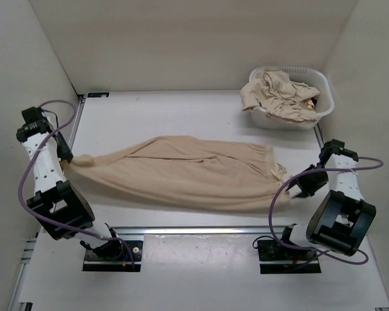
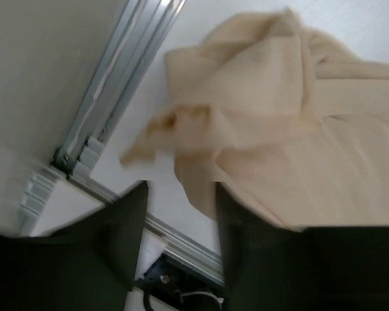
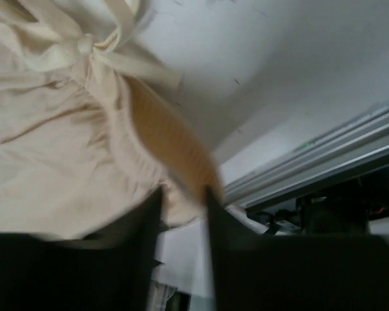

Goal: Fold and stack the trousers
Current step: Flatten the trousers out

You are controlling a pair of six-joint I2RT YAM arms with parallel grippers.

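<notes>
One pair of beige trousers [image 1: 194, 172] is stretched out across the table, leg ends still in the air at the left and gathered waist at the right. My left gripper [image 1: 70, 157] is at the leg ends. In the left wrist view it [image 2: 181, 188] is open, with the bunched leg hem [image 2: 246, 116] just beyond its fingertips and brushing the right finger. My right gripper [image 1: 297, 184] is at the waist corner. In the right wrist view it [image 3: 183, 192] is open, and the waistband edge [image 3: 162, 136] reaches down to its fingertips. The drawstring knot [image 3: 84, 44] shows beyond them.
A white plastic basket [image 1: 325, 91] stands at the back right with more crumpled beige trousers [image 1: 282, 94] in it. Aluminium rails run along the table's left edge [image 2: 117, 71] and near edge [image 1: 194, 230]. White walls enclose the back and both sides.
</notes>
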